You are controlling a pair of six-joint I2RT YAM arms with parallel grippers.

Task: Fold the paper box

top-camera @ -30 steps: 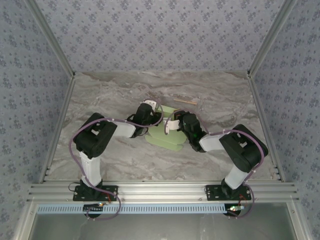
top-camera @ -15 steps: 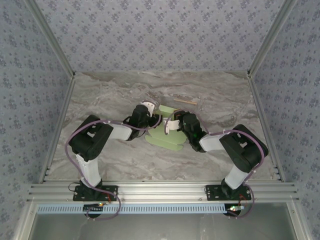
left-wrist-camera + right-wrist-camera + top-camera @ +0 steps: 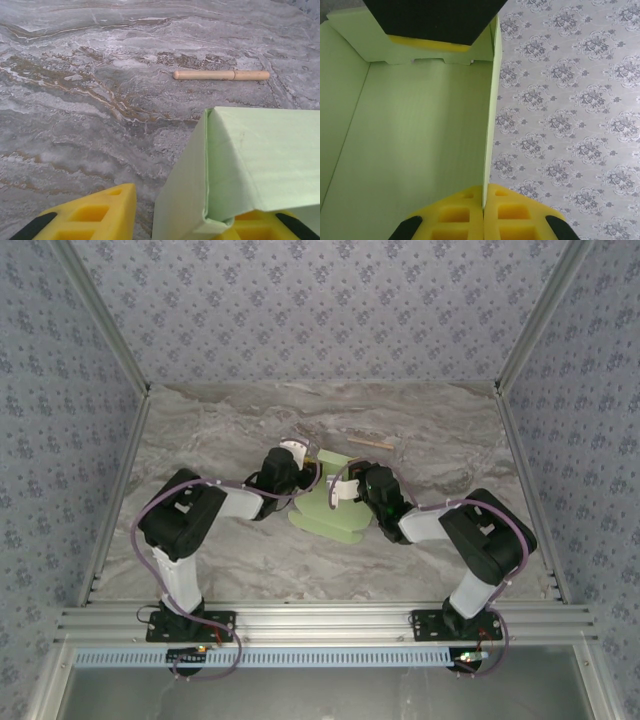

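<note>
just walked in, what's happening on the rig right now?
Both arms are working a pale green paper box mid-table. The right gripper is pinched shut on the edge of one upright wall. The left gripper stands open astride a corner on the opposite side, its outer finger clear of the card. The box is partly formed: walls up, top open. A wooden stick lies apart from it on the table.

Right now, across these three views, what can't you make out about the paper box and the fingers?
Top view: both wrists cover part of the paper box, hiding its folds.
Left wrist view: the box covers most of one left finger; contact there unclear.
Right wrist view: a dark block hides the far wall's top; the bottom edge cuts off the right fingers.
</note>
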